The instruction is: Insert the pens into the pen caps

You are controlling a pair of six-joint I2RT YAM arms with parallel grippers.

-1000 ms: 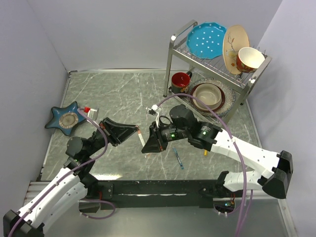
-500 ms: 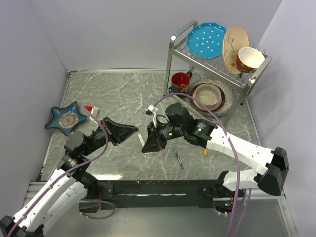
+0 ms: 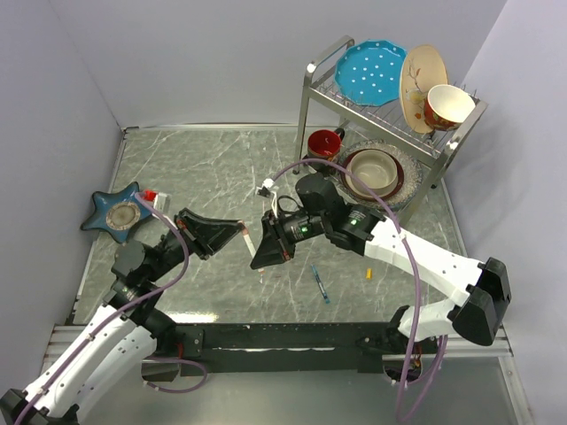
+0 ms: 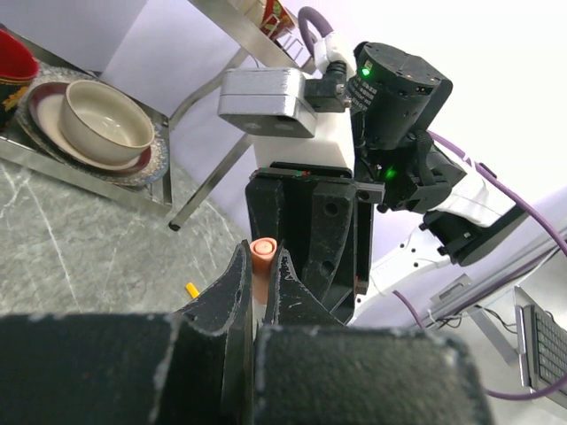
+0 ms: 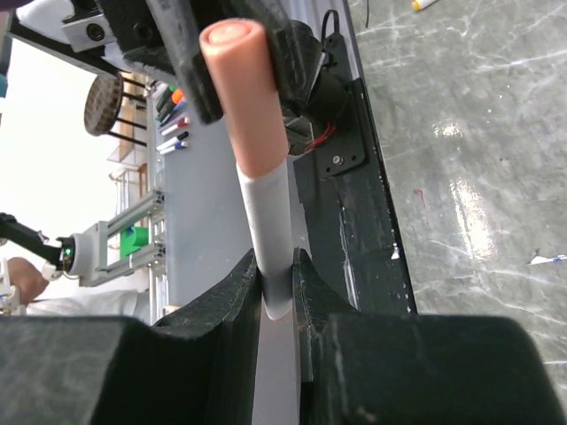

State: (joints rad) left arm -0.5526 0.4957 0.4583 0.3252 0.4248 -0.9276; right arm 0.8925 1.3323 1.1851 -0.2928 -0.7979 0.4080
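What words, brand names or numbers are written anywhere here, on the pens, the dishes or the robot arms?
None can be read.
The white pen and its orange cap show no print.
The blue plate bears only dots.
The markers in the background of the right wrist view are too small to tell.

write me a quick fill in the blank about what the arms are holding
The right end effector grips a pen with a ___ barrel. The left end effector pinches that pen's orange ___. The loose pen on the table is ___.
Missing words: white; cap; blue.
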